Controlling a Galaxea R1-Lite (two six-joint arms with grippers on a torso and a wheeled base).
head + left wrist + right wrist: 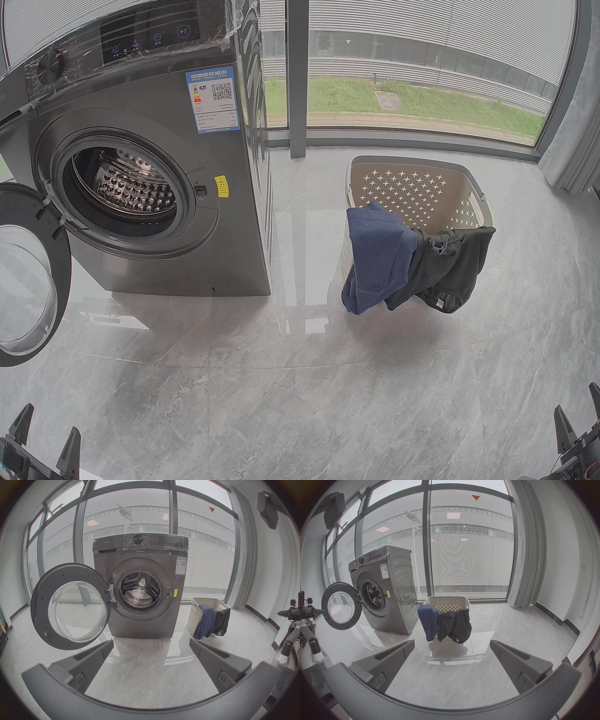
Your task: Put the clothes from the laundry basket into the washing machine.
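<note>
A grey washing machine (156,187) stands at the left with its round door (25,275) swung wide and the steel drum (128,181) showing. To its right sits a beige laundry basket (412,187). A blue garment (378,256) and a black garment (453,265) hang over the basket's near rim. My left gripper (44,444) is low at the near left, open and holding nothing. My right gripper (578,415) is low at the near right, also open and holding nothing. Both grippers are well short of the basket (447,603) and the machine (140,586).
A tall window wall (425,69) runs behind the basket, with a grey curtain (578,144) at the far right. Glossy grey floor tiles (300,387) stretch between me and the machine. The open door juts out toward the near left.
</note>
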